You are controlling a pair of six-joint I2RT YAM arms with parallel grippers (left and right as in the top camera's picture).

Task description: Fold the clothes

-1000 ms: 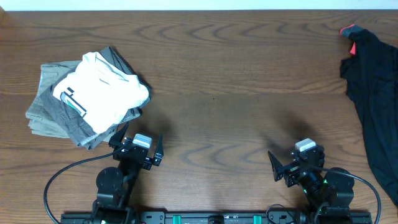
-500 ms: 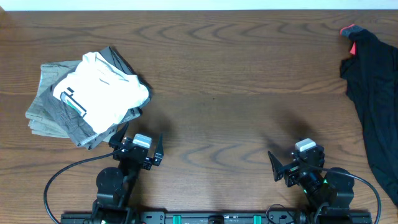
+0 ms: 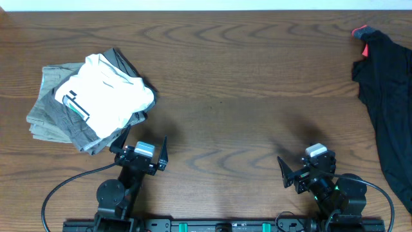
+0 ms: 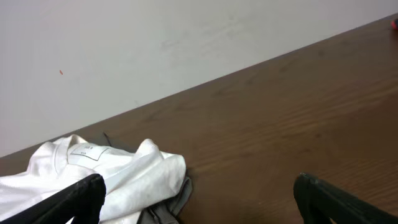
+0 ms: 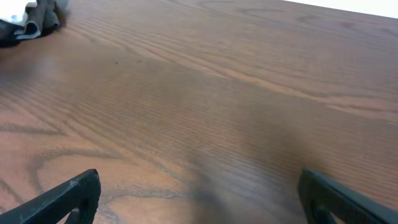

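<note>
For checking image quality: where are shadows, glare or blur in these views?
Overhead: even light, faint shadow on the table, black garment nearly without detail. Left wrist: white T-shirt fairly sharp, left fingers dark and blurred. Right wrist: mild sheen on the table, right fingers blurred.

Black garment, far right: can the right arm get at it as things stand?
Probably yes. Only bare table lies between the right arm and the black garment; its jaws stand open and empty.

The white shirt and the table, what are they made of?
The white T-shirt looks like soft, matte cloth, maybe cotton: it wrinkles and slumps in loose folds. The table looks like brown wood, or a wood-look layer on top: swirly grain lines run across it, with a faint sheen.
</note>
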